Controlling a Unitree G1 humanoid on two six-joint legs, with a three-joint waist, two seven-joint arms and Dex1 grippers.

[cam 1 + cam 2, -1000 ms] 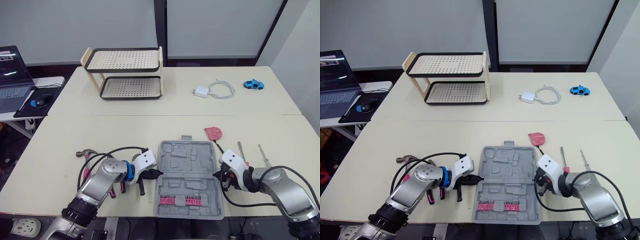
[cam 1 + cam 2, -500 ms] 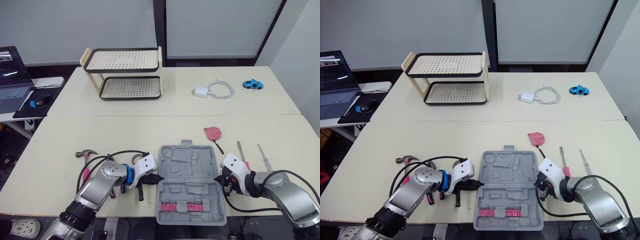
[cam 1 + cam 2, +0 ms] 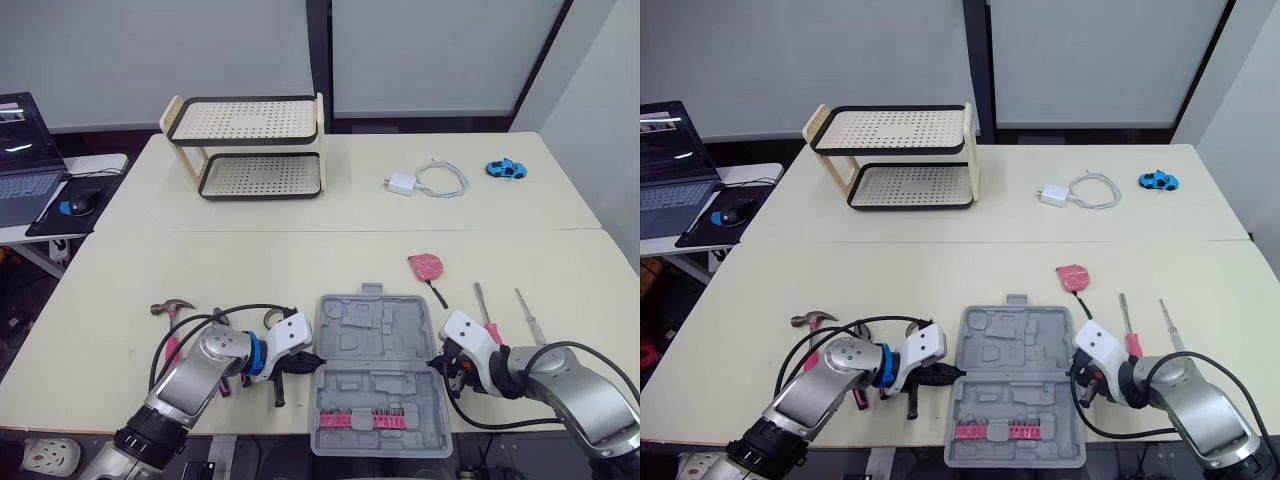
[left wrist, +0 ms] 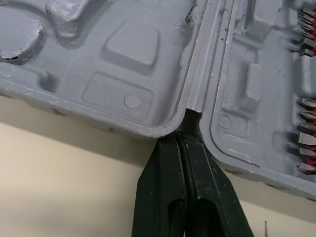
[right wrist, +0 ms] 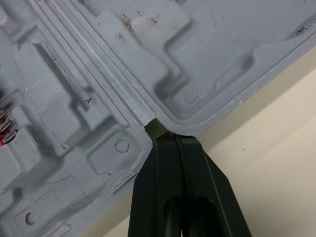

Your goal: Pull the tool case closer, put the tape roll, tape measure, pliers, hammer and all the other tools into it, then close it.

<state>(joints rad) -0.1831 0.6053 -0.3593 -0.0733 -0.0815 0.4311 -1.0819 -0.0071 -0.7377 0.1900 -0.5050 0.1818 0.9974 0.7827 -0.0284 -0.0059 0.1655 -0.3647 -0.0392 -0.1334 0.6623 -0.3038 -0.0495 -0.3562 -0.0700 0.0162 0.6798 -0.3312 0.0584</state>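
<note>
Fingers pressed together on both arms: left fingers [image 4: 165, 197] and right fingers [image 5: 168, 173] hook tips into hinge notches either side of open case [image 3: 378, 365], lying between them. Pull step likely near done; next, free fingers, fetch hammer [image 3: 170, 306] beyond left fingers.

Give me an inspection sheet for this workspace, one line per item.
Surface: cream table, with a seam across the middle.
Job's things: grey tool case lies open flat at the near edge, with bits in its near half. Hammer is to its left. Pink tape measure and two screwdrivers are to its right.
Clutter: two-tier rack, blue toy car.
Grippers: left gripper and right gripper are shut, tips at the case's hinge notches.
Cables: white charger cable, coiled on the far side.
Surroundings: laptop and mouse on a side desk.
</note>
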